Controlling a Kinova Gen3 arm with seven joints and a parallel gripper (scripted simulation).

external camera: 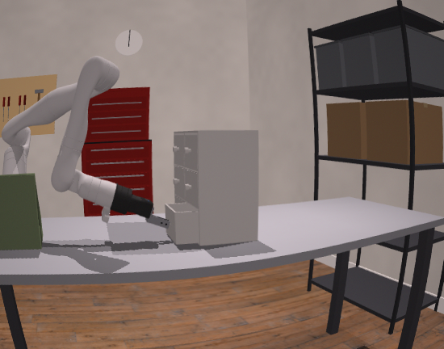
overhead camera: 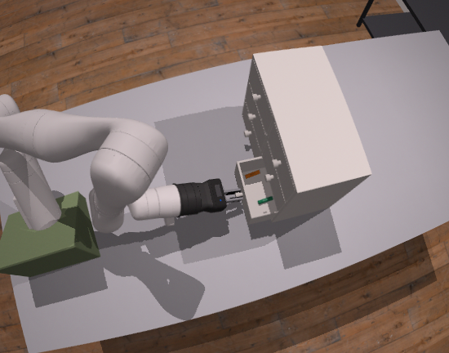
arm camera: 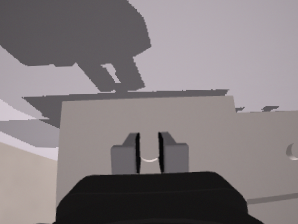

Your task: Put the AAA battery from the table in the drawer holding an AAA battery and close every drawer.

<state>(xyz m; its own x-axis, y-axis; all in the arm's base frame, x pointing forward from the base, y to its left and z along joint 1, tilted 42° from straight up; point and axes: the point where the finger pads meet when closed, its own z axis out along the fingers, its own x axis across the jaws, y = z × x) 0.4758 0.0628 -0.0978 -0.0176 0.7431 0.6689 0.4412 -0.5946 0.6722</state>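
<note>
The small white chest (overhead camera: 304,122) stands on the grey table, its front facing the arm. Its bottom drawer (overhead camera: 256,189) on the near column is pulled part way out. A small orange piece (overhead camera: 252,173) and a small green piece (overhead camera: 264,200) lie apart inside it. My gripper (overhead camera: 239,197) is level with the drawer front and shut on the drawer's knob (arm camera: 149,157), which shows as a pale arc between the fingers in the wrist view. The side view shows the gripper (external camera: 165,222) touching the drawer (external camera: 182,228). I see no battery on the table top.
The other drawers, with their white knobs (overhead camera: 256,97), sit flush in the chest. A green block (overhead camera: 46,241) holds the arm's base at the table's left end. A black shelf rack (external camera: 385,161) stands beyond the right end.
</note>
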